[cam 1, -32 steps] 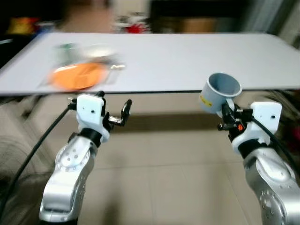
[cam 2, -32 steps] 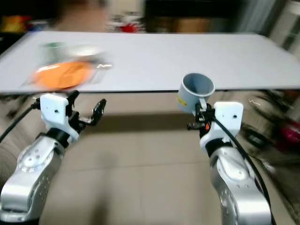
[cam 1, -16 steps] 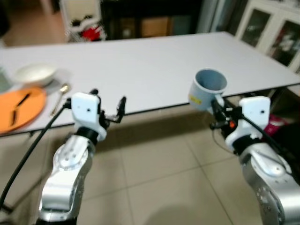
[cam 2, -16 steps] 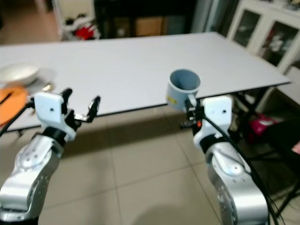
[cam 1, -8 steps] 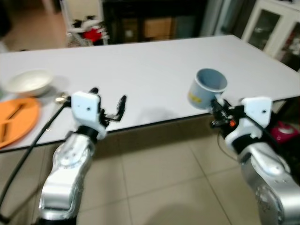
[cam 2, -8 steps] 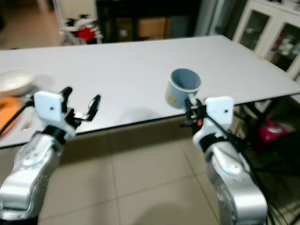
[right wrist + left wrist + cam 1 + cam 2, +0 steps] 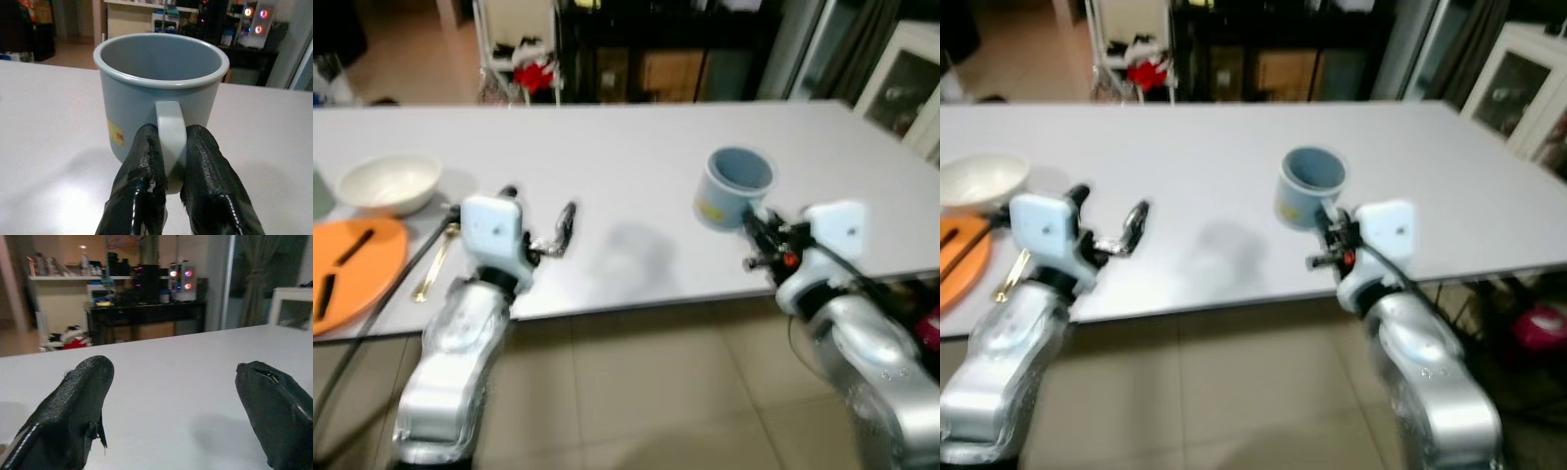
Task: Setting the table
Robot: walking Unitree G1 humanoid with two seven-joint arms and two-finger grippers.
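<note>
Holding a grey-blue mug (image 7: 735,186) by its handle, the right pincer (image 7: 168,166) has its two black fingers closed on either side of the handle loop, with the mug upright and its open mouth facing up. From the head views the mug sits above the near-right part of the white tabletop (image 7: 636,157), just past the near edge. Its base does not touch the surface but hangs well above it.

The left pincer (image 7: 558,227) is held out over the near edge of the tabletop with its fingers spread wide and nothing between them.

At the far left lies the rest of the setting — a white bowl (image 7: 388,182), an orange plate (image 7: 352,269) with dark strips on it, and a gold spoon (image 7: 434,262) beside the plate.

The relation that matters for the coming move: the mug is well apart from that place setting, which lies to the left of the right pincer, with the left arm standing between them. The right arm alone has the mug, so it is the one placed to set it down. If the mug belongs with the plate and bowl, it must travel leftward across the tabletop; if it is meant for its own spot here, a straight lowering would do — the mug's axis is already vertical.
</note>
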